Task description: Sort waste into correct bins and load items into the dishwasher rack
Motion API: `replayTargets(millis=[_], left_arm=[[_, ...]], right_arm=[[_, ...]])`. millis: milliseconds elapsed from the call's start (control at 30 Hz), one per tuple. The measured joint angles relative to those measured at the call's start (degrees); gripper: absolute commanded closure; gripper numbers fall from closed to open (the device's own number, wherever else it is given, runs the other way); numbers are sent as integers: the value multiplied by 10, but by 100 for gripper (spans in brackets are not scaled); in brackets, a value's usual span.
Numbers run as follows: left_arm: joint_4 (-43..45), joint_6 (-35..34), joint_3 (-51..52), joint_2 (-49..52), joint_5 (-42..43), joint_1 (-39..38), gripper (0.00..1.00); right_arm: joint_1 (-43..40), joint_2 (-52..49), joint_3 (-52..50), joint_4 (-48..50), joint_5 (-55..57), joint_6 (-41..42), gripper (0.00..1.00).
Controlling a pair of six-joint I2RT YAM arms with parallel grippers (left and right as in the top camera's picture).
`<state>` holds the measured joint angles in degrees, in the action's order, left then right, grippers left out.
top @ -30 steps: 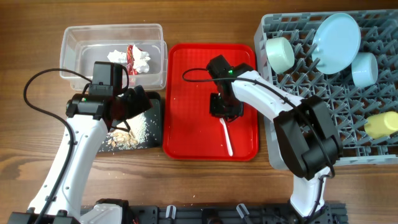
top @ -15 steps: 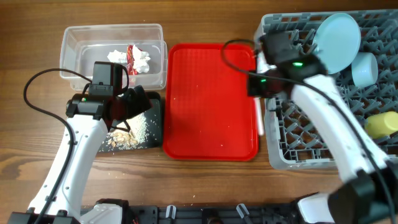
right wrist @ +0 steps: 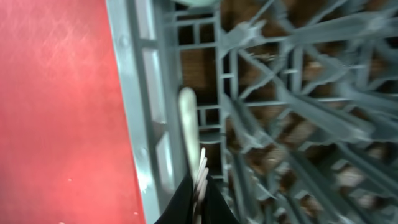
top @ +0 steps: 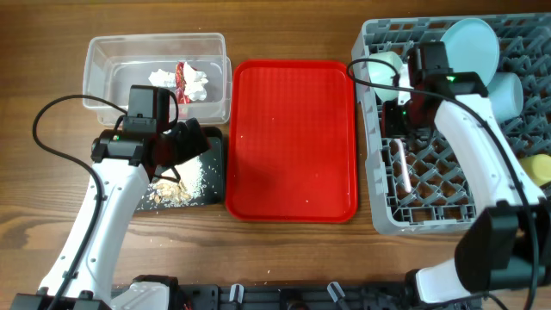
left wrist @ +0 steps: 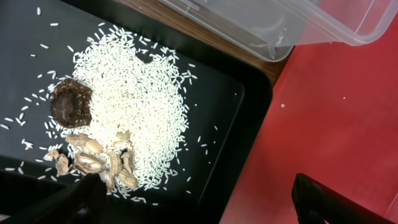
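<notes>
The white plastic fork (right wrist: 188, 117) hangs in the right gripper (right wrist: 198, 198), whose fingers are pinched hard together near its tined end. Its long axis runs far to near, with the handle pointing toward the near edge. It sits just inside the left wall of the dishwasher rack (top: 376, 185) (from overhead it is only a pale streak among the pegs). Half a second ago it hung over the seam between the red tray (top: 293, 138) and the rack, and a second ago it lay on that tray.

The rack carries one light blue plate (top: 465, 47), one pale green bowl (top: 385, 73), one light blue bowl (top: 505, 93) and one yellow cup (top: 542, 170).

Two bins stand at the left. The clear tub (top: 99, 82) holds tissue (top: 161, 77) and one red wrapper (top: 182, 74), and the black tray (left wrist: 230, 124) holds food scraps (left wrist: 130, 99).

The left gripper (left wrist: 199, 199) has not shifted. It hovers over the black tray with its fingers spread wide and nothing between them.
</notes>
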<state>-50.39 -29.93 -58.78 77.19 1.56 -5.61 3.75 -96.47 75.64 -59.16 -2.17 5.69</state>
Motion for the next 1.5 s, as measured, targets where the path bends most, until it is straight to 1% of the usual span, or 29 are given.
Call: replayTargets(millis=[67, 100, 133, 167, 333, 400, 433, 500, 533, 633, 700, 767, 900, 1000, 1033, 1100, 1200, 1233, 1267, 1300, 1367, 1400, 1500], left_arm=[[0, 0, 0, 0, 0, 0, 3], [0, 0, 0, 0, 0, 0, 3], [0, 0, 0, 0, 0, 0, 4], [0, 0, 0, 0, 0, 0, 4], [0, 0, 0, 0, 0, 0, 3], [0, 0, 0, 0, 1, 0, 2], [0, 0, 0, 0, 4, 0, 1], [12, 13, 0, 0, 13, -1, 0], [30, 23, 0, 0, 14, -4, 0], [76, 69, 0, 0, 17, -32, 0], [92, 96, 0, 0, 20, -61, 0], [81, 113, 0, 5, 24, -84, 0], [-14, 119, 0, 18, 28, -88, 1], [-71, 118, 1, 14, 28, -81, 1], [-79, 118, 2, 10, 28, -79, 0], [-78, 118, 17, -31, 28, -79, 0], [-51, 118, 60, -150, 27, -80, 0], [-37, 118, 83, -222, 25, -80, 0], [-36, 118, 95, -266, 21, -80, 0], [-32, 118, 107, -300, 17, -80, 0], [-35, 118, 133, -396, 5, -80, 0], [-35, 118, 136, -440, 0, -80, 0], [-34, 118, 139, -497, -5, -80, 0]], right_arm=[[0, -7, -2, 0, -17, 0, 95], [0, -7, -2, 0, -22, 0, 90], [0, -7, -2, 0, -26, 0, 69], [0, -7, -2, 0, -29, -2, 60], [0, -7, -2, 0, -34, -6, 57], [0, -7, -2, 0, -34, -6, 51], [0, -7, -2, 0, -34, -4, 40], [0, -5, -2, 20, -43, -2, 21], [-1, 1, -1, 45, -56, 0, 15], [-2, 28, 5, 105, -110, -14, 8], [-2, 42, 13, 108, -144, -30, 0], [-2, 47, 18, 75, -151, -40, 0], [-2, 47, 17, 11, -145, -43, 0], [-2, 59, 11, 7, -144, -38, 0], [-2, 75, 1, 11, -143, -38, 0], [-2, 115, -22, 33, -141, -36, 0], [-2, 226, -94, 87, -132, -34, 0], [-2, 279, -125, 101, -129, -34, 0], [-3, 323, -158, 132, -122, -32, 0], [-3, 358, -179, 138, -118, -29, 0], [-3, 486, -246, 141, -97, -14, 0], [-3, 527, -259, 141, -91, -9, 0], [-3, 591, -274, 111, -80, -4, 0]])
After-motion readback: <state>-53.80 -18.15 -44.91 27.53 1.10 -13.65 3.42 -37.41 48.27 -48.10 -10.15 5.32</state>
